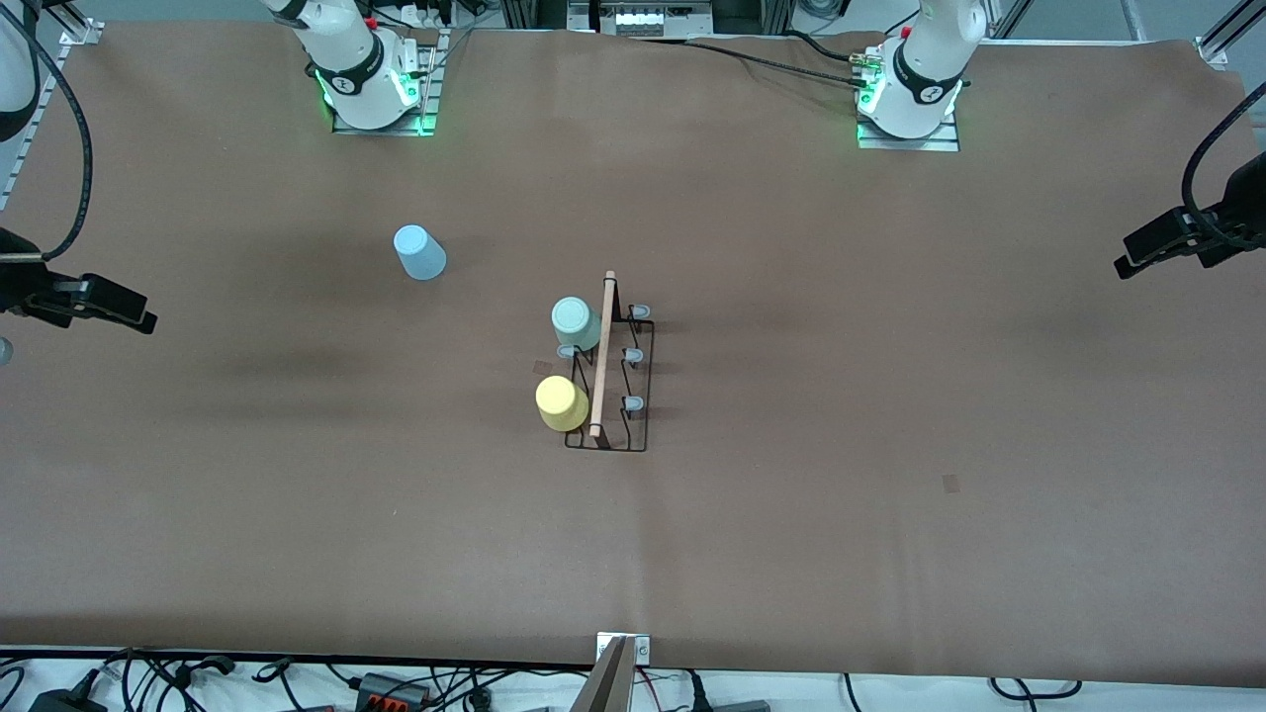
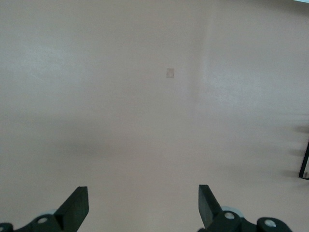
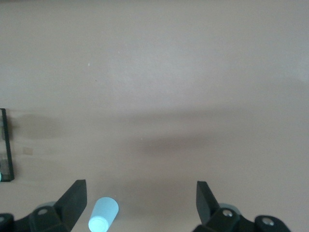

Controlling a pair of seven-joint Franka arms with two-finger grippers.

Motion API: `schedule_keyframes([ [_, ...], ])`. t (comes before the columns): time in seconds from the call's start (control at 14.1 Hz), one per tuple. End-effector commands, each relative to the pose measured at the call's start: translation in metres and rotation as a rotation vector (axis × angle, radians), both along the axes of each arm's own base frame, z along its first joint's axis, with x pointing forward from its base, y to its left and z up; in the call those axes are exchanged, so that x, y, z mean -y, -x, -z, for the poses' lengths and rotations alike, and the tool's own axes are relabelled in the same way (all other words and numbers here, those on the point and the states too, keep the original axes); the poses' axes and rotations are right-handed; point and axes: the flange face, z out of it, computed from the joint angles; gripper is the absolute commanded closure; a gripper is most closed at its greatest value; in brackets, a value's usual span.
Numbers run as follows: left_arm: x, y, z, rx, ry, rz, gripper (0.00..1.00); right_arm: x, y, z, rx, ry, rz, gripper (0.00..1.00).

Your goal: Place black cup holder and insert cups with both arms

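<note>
The black cup holder (image 1: 602, 356) stands mid-table, its wooden rod pointing toward the front camera. A mint green cup (image 1: 573, 321) and a yellow cup (image 1: 561, 402) sit upside down on pegs on its side toward the right arm's end. The light blue cup (image 1: 420, 252) sits on the table, apart from the holder, toward the right arm's end and farther from the camera. It also shows in the right wrist view (image 3: 103, 215). My right gripper (image 1: 146, 321) (image 3: 140, 198) is open and empty, high over its end of the table. My left gripper (image 1: 1123, 267) (image 2: 141, 203) is open and empty over its end.
The brown table cover (image 1: 890, 445) spreads wide on all sides of the holder. The holder's edge shows in the left wrist view (image 2: 305, 162) and in the right wrist view (image 3: 5, 145). Cables lie along the table's front edge (image 1: 396, 682).
</note>
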Motion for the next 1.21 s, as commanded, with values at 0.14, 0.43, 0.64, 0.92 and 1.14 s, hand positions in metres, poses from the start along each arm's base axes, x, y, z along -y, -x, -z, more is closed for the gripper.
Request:
schedule_keyframes([
  [0.14,-0.002,0.002,-0.008,0.008,0.02,0.011,0.0,0.004,0.056,0.019,0.04,0.015,-0.025,0.0],
  [0.43,-0.002,0.001,-0.013,0.018,0.013,0.016,0.0,-0.003,0.074,0.02,-0.002,0.003,-0.034,0.0],
  [0.64,-0.002,0.002,-0.016,0.016,0.012,0.004,0.0,-0.003,0.079,0.009,0.012,0.009,-0.04,0.0],
  [0.92,-0.002,0.003,-0.018,0.009,0.011,0.014,0.0,-0.003,0.08,0.005,0.011,0.003,-0.034,0.0],
  [1.14,-0.003,0.003,-0.018,0.009,0.011,0.012,0.0,-0.003,0.082,0.003,0.01,0.007,-0.047,0.0],
])
